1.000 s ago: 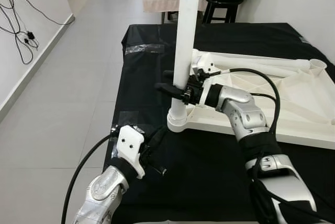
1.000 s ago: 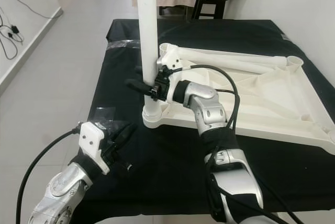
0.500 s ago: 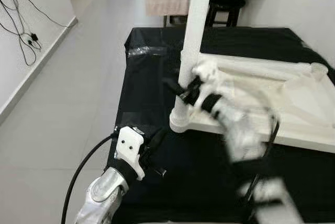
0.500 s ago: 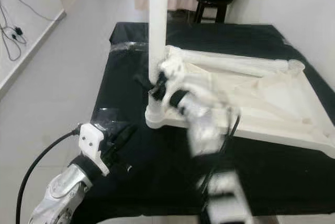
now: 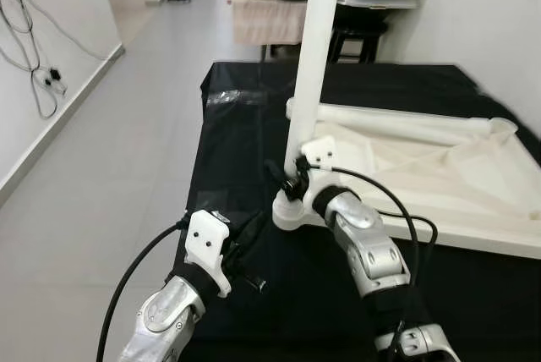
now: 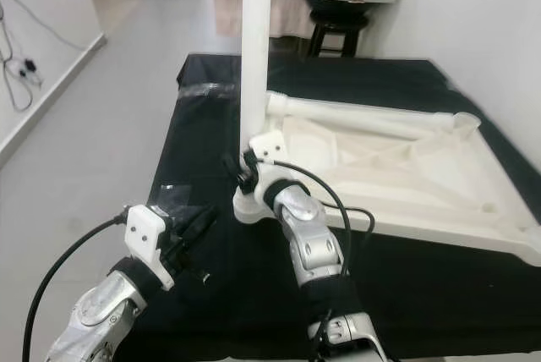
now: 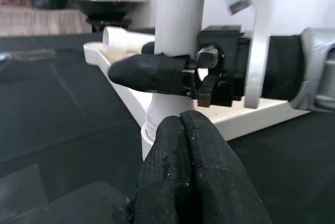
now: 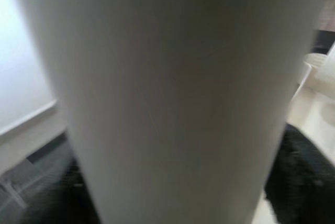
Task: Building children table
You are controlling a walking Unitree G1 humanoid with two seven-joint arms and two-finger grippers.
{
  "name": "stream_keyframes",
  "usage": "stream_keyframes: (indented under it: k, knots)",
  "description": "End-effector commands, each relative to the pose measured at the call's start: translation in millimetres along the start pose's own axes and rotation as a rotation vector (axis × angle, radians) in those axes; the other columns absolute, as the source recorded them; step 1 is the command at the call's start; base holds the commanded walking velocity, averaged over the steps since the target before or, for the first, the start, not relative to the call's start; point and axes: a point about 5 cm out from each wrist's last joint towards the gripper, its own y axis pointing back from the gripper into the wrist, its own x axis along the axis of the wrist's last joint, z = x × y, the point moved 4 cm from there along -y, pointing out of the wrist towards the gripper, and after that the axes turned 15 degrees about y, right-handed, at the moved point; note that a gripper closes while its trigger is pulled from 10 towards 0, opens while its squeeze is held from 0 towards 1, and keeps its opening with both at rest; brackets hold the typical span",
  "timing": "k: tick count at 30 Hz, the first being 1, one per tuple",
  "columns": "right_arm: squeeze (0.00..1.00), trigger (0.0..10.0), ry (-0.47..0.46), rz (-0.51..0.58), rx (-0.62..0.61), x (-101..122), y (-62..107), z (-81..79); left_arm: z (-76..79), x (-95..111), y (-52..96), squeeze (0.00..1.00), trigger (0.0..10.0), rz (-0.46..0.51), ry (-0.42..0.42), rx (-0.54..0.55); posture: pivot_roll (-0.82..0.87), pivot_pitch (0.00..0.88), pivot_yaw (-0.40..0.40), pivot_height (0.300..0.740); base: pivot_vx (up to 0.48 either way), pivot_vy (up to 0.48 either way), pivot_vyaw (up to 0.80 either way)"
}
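- Your right gripper [image 5: 290,183] clasps the upright white leg [image 5: 309,74] low, near its socket on the upturned tabletop [image 5: 439,167];
- your left gripper [image 5: 254,252], fingers pressed together and empty, rests on the black cloth [image 5: 228,138].

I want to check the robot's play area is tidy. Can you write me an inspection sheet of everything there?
Surface: black cloth over the work table, taped patches.
Job's things: white tabletop upside down; one white leg upright in its near corner; another leg lying on it.
Clutter: nothing seen.
Claws: right claw shut on the upright leg; left claw shut, low over the cloth.
Cables: black cable on left arm; wall wires.
Surroundings: grey floor, black stool.
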Motion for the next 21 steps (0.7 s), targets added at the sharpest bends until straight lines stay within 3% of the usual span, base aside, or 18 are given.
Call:
stream_keyframes:
  k: [1, 2, 3, 5, 7, 8, 9, 10, 11, 12, 14, 21]
  knots:
    - [1.00, 10.0, -0.037, 0.099, 0.027, 22, -2.0, 8.4, 0.0, -4, -0.4, 0.00, 10.0, -0.005, 0.001, -0.001, 0.01, 0.060, -0.034, 0.740, 0.000, 0.000, 0.00]
    - [1.00, 10.0, -0.037, 0.099, 0.027, 22, -2.0, 8.4, 0.0, -4, -0.4, 0.00, 10.0, -0.005, 0.001, -0.001, 0.01, 0.060, -0.034, 0.740, 0.000, 0.000, 0.00]
    - [0.00, 10.0, -0.106, 0.198, 0.145, 39, -1.8, 19.3, 0.2, -5, -1.1, 0.00, 10.0, -0.008, 0.003, 0.000, 0.01, 0.048, -0.034, 0.740, 0.000, 0.000, 0.00]
    - [0.00, 10.0, -0.106, 0.198, 0.145, 39, -1.8, 19.3, 0.2, -5, -1.1, 0.00, 10.0, -0.008, 0.003, 0.000, 0.01, 0.048, -0.034, 0.740, 0.000, 0.000, 0.00]
    - [0.00, 10.0, -0.082, 0.245, 0.268, 47, 0.1, 20.9, 0.3, -6, -1.5, 0.00, 10.0, -0.009, 0.002, 0.000, 0.02, 0.045, -0.034, 0.740, 0.000, 0.000, 0.00]
    - [0.00, 10.0, -0.082, 0.245, 0.268, 47, 0.1, 20.9, 0.3, -6, -1.5, 0.00, 10.0, -0.009, 0.002, 0.000, 0.02, 0.045, -0.034, 0.740, 0.000, 0.000, 0.00]
    - [0.00, 10.0, -0.027, 0.249, 0.373, 47, 2.4, 16.5, 0.1, -7, -1.6, 0.00, 10.0, -0.009, 0.003, 0.002, 0.02, 0.038, -0.038, 0.740, 0.000, 0.000, 0.00]
    - [0.00, 10.0, -0.027, 0.249, 0.373, 47, 2.4, 16.5, 0.1, -7, -1.6, 0.00, 10.0, -0.009, 0.003, 0.002, 0.02, 0.038, -0.038, 0.740, 0.000, 0.000, 0.00]
    - [0.00, 10.0, 0.022, 0.236, 0.535, 45, 4.1, 14.1, -0.1, -9, -2.2, 0.00, 10.0, -0.012, 0.004, 0.004, 0.03, 0.028, -0.049, 0.740, 0.000, 0.000, 0.00]
    - [0.00, 10.0, 0.022, 0.236, 0.535, 45, 4.1, 14.1, -0.1, -9, -2.2, 0.00, 10.0, -0.012, 0.004, 0.004, 0.03, 0.028, -0.049, 0.740, 0.000, 0.000, 0.00]
    - [0.00, 0.2, 0.022, 0.237, 0.581, 47, 1.5, 17.4, 0.0, -10, -2.5, 0.00, 10.0, -0.013, 0.003, 0.005, 0.04, 0.024, -0.052, 0.740, 0.000, 0.000, 0.00]
    - [0.00, 0.0, 0.019, 0.232, 0.596, 50, -4.2, 23.5, 1.0, -12, -2.0, 0.00, 10.0, -0.012, 0.002, 0.011, 0.04, 0.016, -0.058, 0.740, 0.000, 0.000, 0.00]
